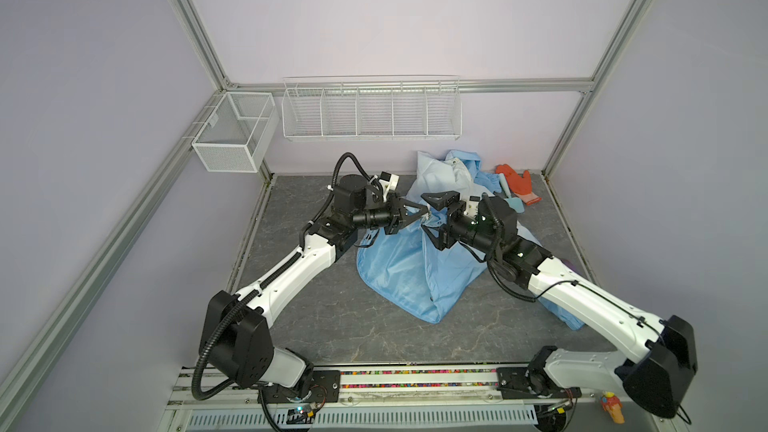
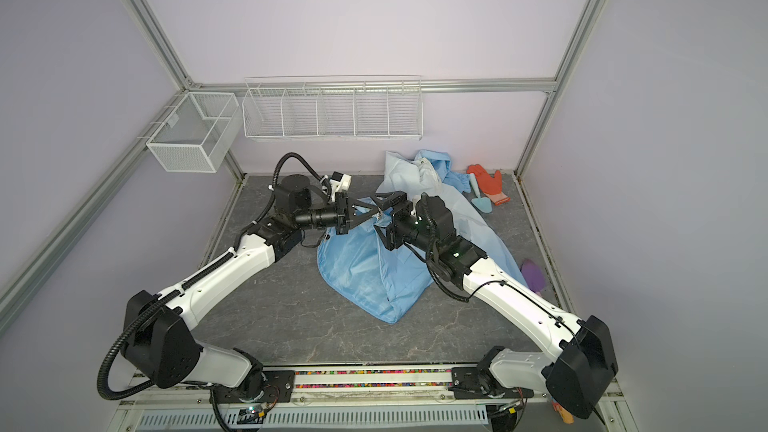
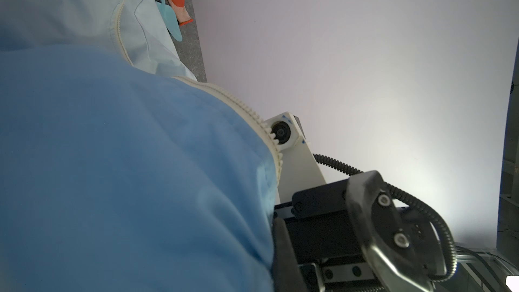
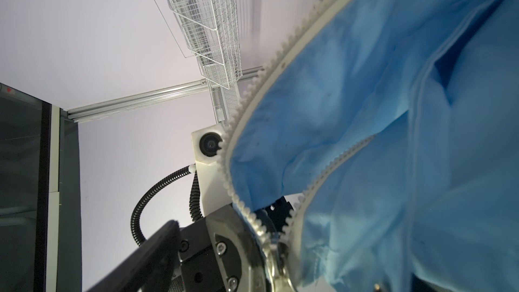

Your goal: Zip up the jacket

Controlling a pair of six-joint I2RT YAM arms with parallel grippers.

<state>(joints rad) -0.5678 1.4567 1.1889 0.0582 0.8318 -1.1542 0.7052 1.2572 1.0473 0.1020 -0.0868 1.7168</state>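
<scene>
Left claw (image 1: 423,213) clamps the jacket (image 1: 399,268) mid-bench (image 1: 332,326); right claw (image 2: 376,211) gapes at its three o'clock. Wrist views alone show the zipper (image 4: 283,54) teeth clearly.

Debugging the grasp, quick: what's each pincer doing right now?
Left pincer: closed, pinching the jacket at its zipper edge.
Right pincer: open, gripping nothing.
</scene>
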